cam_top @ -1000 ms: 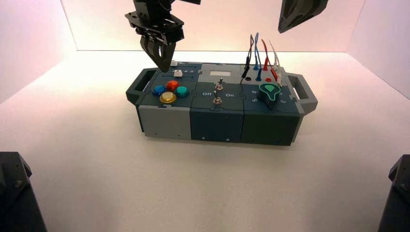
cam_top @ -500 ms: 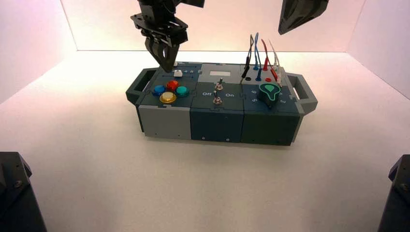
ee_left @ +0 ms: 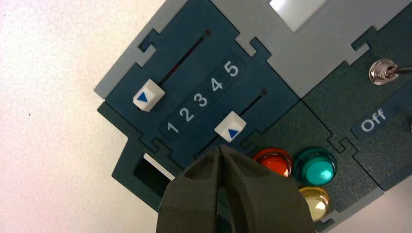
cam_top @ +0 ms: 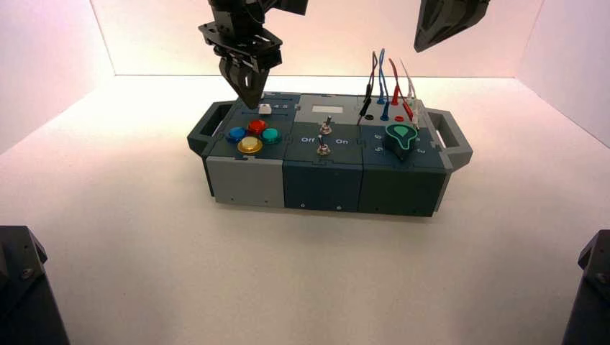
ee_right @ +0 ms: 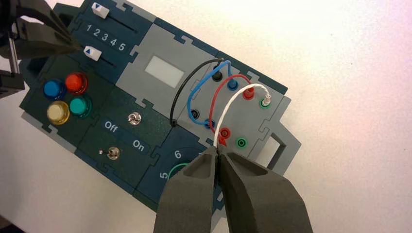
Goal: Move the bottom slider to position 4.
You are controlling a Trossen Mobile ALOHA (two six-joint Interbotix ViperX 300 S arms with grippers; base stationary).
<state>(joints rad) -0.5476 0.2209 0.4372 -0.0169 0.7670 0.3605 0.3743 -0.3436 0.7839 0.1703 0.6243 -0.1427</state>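
The bottom slider (ee_left: 230, 126) is a small white knob with a blue arrow, on the track next to the coloured buttons. It stands roughly level with the 3 of the printed row; position 4 (ee_left: 216, 85) is one digit further along. My left gripper (ee_left: 221, 148) is shut and empty, with its tips just short of the knob on the low-number side. From above, the left gripper (cam_top: 252, 99) hangs over the box's back left, close to the bottom slider (cam_top: 265, 108). My right gripper (ee_right: 217, 151) is shut and empty, held high over the wire and dial end.
The twin top slider (ee_left: 148, 96) stands near the 1 end. Red (ee_left: 273, 161), teal (ee_left: 315, 166) and yellow (ee_left: 315, 203) buttons lie beside the left gripper's tips. Two toggle switches (cam_top: 324, 136), a green dial (cam_top: 400, 134) and plugged wires (cam_top: 388, 86) fill the rest of the box.
My left gripper has shifted a little to the right and come down slightly over the sliders. The bottom slider's knob shows no visible movement. The right arm is still.
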